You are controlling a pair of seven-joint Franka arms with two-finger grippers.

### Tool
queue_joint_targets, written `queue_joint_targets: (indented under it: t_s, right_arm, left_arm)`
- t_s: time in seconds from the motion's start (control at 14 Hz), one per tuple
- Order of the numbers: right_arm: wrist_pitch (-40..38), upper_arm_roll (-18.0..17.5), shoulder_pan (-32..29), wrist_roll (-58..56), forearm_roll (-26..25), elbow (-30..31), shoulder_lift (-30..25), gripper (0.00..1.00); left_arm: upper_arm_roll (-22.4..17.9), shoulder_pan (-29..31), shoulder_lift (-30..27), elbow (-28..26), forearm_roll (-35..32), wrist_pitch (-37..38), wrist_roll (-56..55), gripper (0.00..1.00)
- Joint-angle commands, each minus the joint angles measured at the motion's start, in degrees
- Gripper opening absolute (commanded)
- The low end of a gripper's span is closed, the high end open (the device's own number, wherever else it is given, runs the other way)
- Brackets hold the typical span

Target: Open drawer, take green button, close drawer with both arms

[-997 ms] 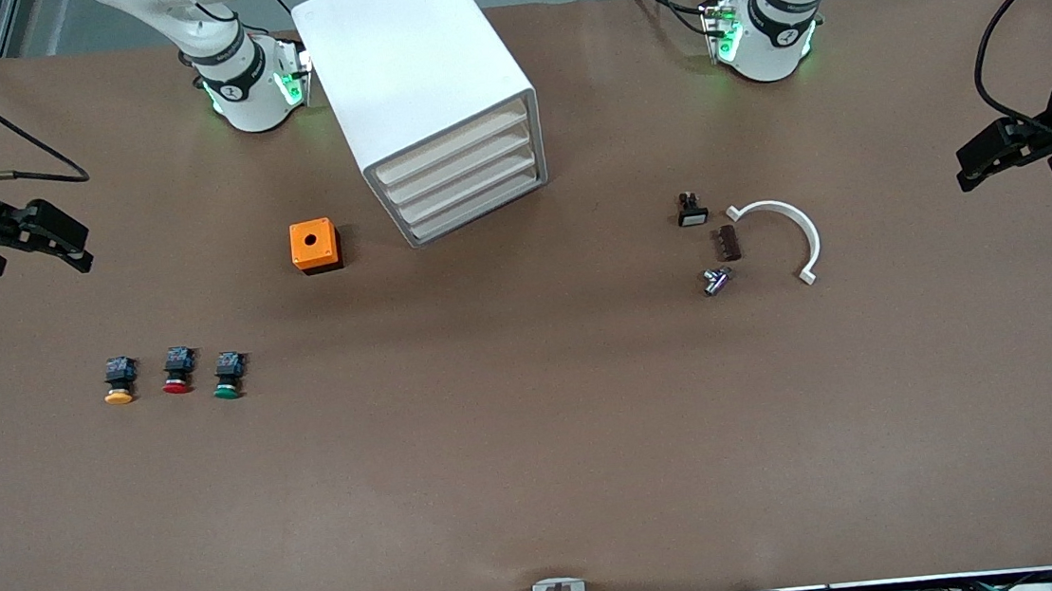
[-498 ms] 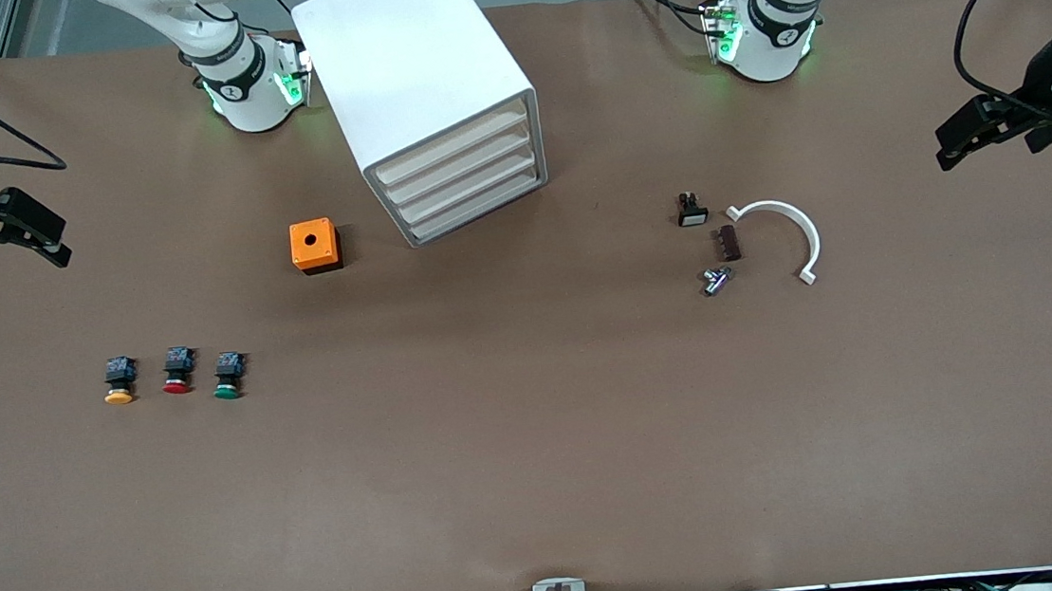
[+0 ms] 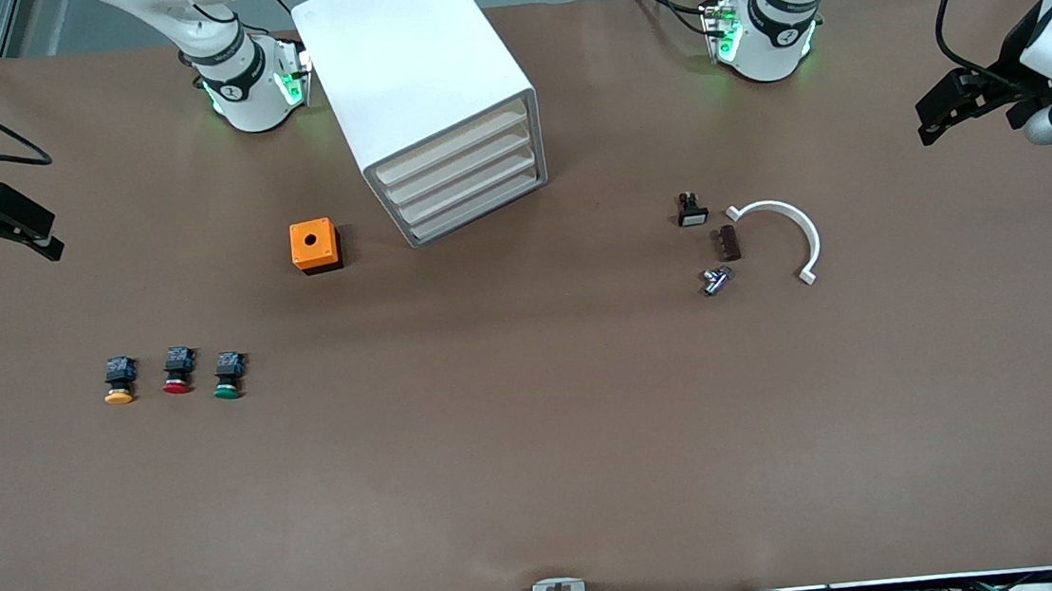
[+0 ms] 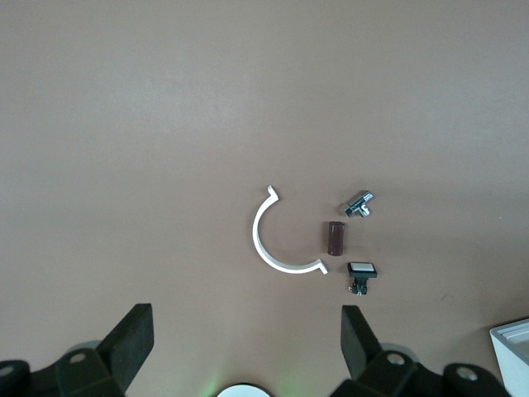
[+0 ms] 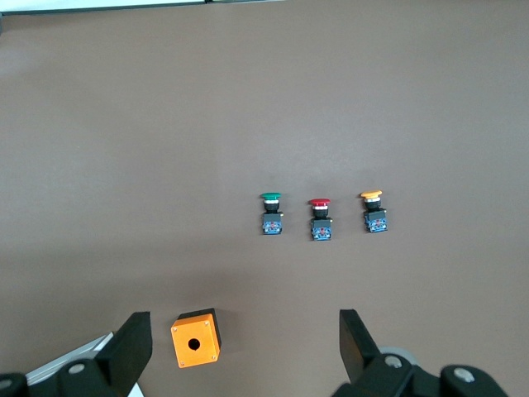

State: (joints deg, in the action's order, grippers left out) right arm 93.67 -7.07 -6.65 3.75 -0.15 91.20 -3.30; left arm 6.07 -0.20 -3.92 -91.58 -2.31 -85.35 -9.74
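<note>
Nothing of the task looks begun. Nearest the front camera, the button (image 3: 226,374) lies on the surface (image 3: 539,447) beside red (image 3: 176,370) and yellow (image 3: 118,381) ones. Farther off, the drawer (image 3: 478,206) sits shut in the cabinet (image 3: 411,67). Right gripper (image 3: 10,224) and left gripper (image 3: 957,101) hover at the surface's ends, jaws apart, empty. Opening, taking and closing all remain.
</note>
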Motion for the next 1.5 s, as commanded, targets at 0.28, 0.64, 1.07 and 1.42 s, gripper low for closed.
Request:
queue_joint_targets:
  t_s: [0.28,0.64,1.07,1.42]
  right_arm:
    - [-0.24,-0.58,-1.00,-0.50,0.59,-1.02,0.49,1.00]
    - [-0.24,-0.67,-1.09,-0.50,0.06,-1.02,0.84,1.00]
    - [-0.42,-0.67,-0.65,-0.59,-0.11,-1.02,0.93,1.00]
    - [-0.24,-0.67,-0.83,-1.11,-0.29,-1.11,0.93,1.00]
  left_arm:
    - [0.25,0.02,3.22,4.66,0.37,0.18,0.77,1.00]
    - [0.26,0.37,3.22,4.83,0.90,0.79,0.77,1.00]
    - [0.08,0.37,3.22,4.57,1.25,1.94,-1.15,1.00]
    - [-0.01,0.46,3.04,4.48,1.25,2.82,-2.83,1.00]
